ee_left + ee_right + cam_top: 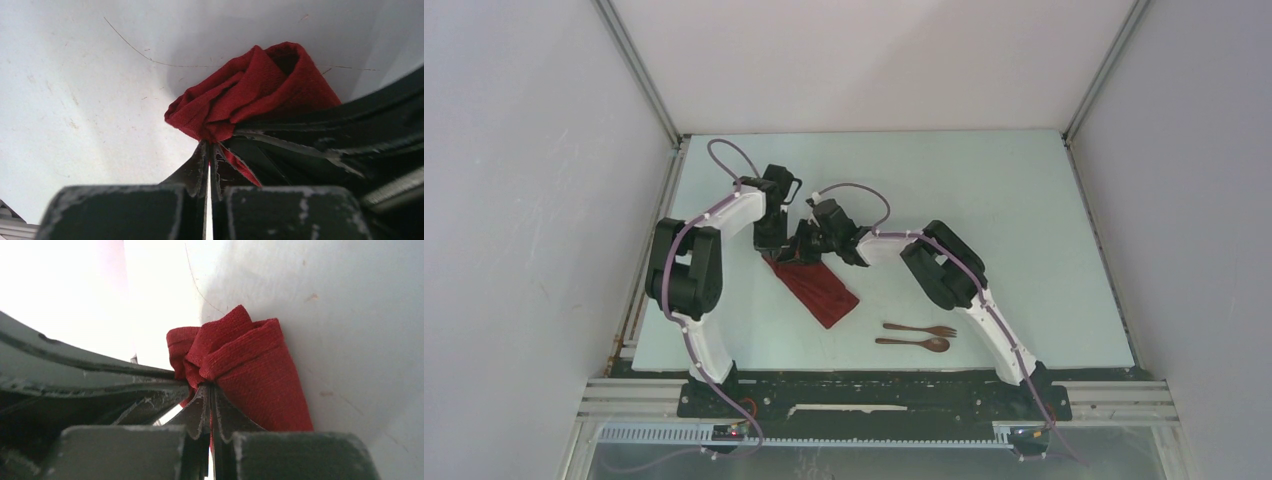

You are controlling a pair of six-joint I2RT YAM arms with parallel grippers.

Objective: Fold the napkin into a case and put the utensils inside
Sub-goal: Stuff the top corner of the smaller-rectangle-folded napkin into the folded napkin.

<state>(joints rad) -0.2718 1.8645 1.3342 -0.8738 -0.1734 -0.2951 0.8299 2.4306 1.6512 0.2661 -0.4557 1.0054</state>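
Both arms meet over the same spot, a little left of the centre in the top view, at the upper left end of the napkin [816, 287]. The napkin lies on the table [1024, 200] as a narrow dark red strip. Its long axis runs on a slant from the grippers down toward the lower right of that view. The left gripper [208, 146] is clenched on a bunch of the cloth at this end, and the right gripper [210, 390] is clenched on the same bunched end from the other side, so the two pairs of fingers stand almost against each other. In the left wrist view a dark hollow shows between the folds near the top of the frame, so I judge that this end may be the mouth. The fork [921, 329] and the spoon [914, 343] lie side by side beyond the strip's other end, at the lower right. They are apart from the cloth and lie nearly level across the frame, not in line with the strip. They are clearly closer to the right arm, so I think that arm must reach back for them.
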